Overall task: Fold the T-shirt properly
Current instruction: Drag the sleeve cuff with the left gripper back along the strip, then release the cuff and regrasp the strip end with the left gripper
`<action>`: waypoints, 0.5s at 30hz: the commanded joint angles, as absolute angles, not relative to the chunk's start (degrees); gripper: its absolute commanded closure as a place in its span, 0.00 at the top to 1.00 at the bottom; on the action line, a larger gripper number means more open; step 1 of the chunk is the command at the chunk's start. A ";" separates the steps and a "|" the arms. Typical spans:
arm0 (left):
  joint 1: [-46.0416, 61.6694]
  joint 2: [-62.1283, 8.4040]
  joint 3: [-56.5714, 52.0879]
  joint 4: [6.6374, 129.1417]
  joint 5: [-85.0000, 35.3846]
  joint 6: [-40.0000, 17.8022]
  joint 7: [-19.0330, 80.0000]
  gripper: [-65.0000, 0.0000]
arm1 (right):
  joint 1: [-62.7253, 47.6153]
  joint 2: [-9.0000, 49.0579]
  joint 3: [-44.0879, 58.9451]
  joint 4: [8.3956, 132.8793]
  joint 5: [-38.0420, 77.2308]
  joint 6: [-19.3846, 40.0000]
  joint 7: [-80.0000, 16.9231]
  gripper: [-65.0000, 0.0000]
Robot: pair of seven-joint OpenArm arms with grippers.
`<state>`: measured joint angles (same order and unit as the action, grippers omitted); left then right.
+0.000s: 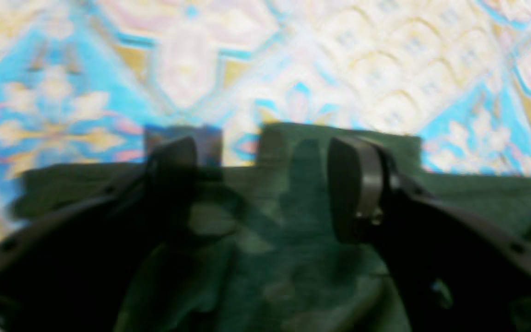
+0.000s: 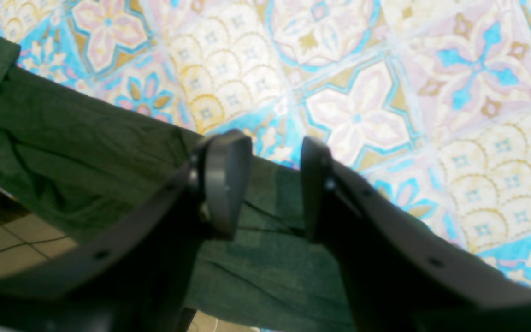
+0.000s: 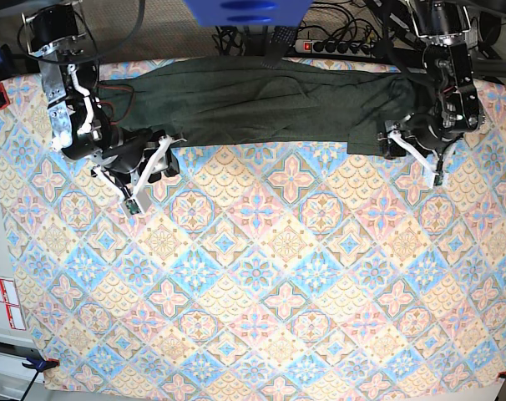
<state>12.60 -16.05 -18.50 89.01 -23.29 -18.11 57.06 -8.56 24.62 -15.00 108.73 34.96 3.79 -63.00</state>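
Along the far edge of the patterned tablecloth (image 3: 261,276) you see the T-shirt (image 3: 261,100) stretched out as a long dark green band, with its upper edge at the table's back rim. Your left gripper (image 1: 265,184) sits over the garment's hem at the right end of the base view. Its jaws stand wide apart, with fabric visible between them but not pinched. Your right gripper (image 2: 274,184) sits at the opposite end, over the near edge of the cloth. Its jaws are partly spread, and green fabric lies below the gap. You cannot tell whether the pads touch it.
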 commanded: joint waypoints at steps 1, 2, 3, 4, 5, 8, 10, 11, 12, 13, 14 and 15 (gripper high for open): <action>12.09 -16.92 -17.89 89.10 -23.69 -17.98 56.48 0.66 | -7.96 25.10 -14.73 109.67 35.47 3.82 -62.11 0.33; 11.38 -16.92 -17.27 88.22 -23.69 -17.98 56.48 0.65 | -7.96 25.10 -14.73 109.67 35.47 3.82 -62.11 0.33; 10.51 -16.92 -16.75 86.73 -23.43 -17.98 56.48 0.64 | -7.96 25.10 -14.73 109.67 35.47 3.82 -62.11 0.33; 9.89 -16.92 -16.48 85.05 -23.34 -17.98 56.48 0.63 | -7.96 25.10 -14.73 109.67 35.47 3.82 -62.11 0.33; 9.27 -16.92 -16.40 83.12 -23.69 -17.98 56.48 0.61 | -7.96 25.10 -14.73 109.67 35.47 3.82 -62.11 0.33; 7.87 -16.66 -16.40 79.08 -23.78 -18.15 56.40 0.57 | -8.04 25.10 -14.73 109.76 35.47 3.82 -62.11 0.33; 7.78 -16.48 -16.31 78.55 -23.78 -18.24 56.40 0.51 | -8.04 25.10 -14.73 109.76 35.47 3.82 -62.11 0.33; 7.78 -16.40 -16.31 78.64 -23.87 -18.24 56.40 0.47 | -8.04 25.10 -14.73 109.76 35.47 3.82 -62.11 0.33; 7.78 -16.04 -15.96 78.64 -23.87 -18.33 56.40 0.42 | -8.04 25.10 -14.73 109.76 35.47 3.82 -62.11 0.33; 7.78 -15.78 -15.16 78.64 -23.87 -18.33 56.40 0.34 | -8.04 25.10 -14.73 109.76 35.47 3.82 -62.11 0.33; 7.87 -15.69 -13.93 78.73 -23.96 -18.33 56.40 0.26 | -8.04 25.10 -14.73 109.67 35.47 3.82 -62.11 0.33; 7.87 -15.69 -13.05 78.73 -23.96 -18.33 56.31 0.16 | -8.04 25.10 -14.73 109.67 35.47 3.82 -62.11 0.33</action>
